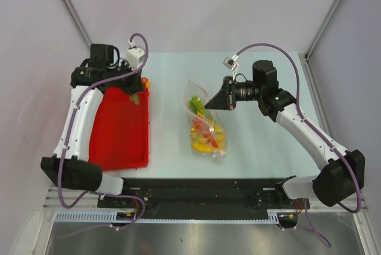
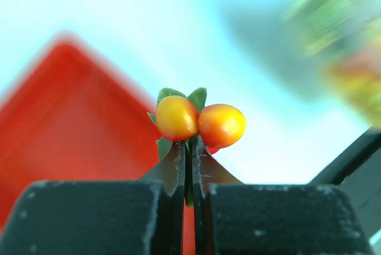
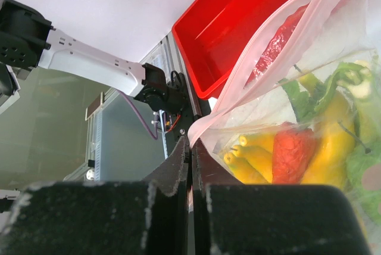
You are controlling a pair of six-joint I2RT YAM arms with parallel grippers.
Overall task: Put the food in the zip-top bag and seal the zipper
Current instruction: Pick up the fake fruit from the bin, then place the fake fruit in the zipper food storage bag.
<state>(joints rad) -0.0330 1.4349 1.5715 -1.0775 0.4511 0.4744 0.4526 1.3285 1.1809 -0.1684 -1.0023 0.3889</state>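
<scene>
My left gripper [image 1: 140, 86] is shut on the green stem of a bunch of small orange-red toy fruits [image 2: 199, 124] and holds them above the far right corner of the red tray [image 1: 119, 130]; its jaws [image 2: 190, 148] pinch the stem. The clear zip-top bag [image 1: 207, 133] lies mid-table and holds yellow bananas [image 3: 256, 159], a green vegetable [image 3: 324, 85] and a red pepper [image 3: 277, 46]. My right gripper [image 1: 209, 105] is shut on the bag's mouth edge [image 3: 191, 139], at the pinkish zipper strip [image 3: 244, 88], and lifts it.
The red tray [image 3: 238, 22] sits left of the bag, close beside it. The black base rail [image 1: 202, 192] runs along the near table edge. Grey walls close in the back and sides.
</scene>
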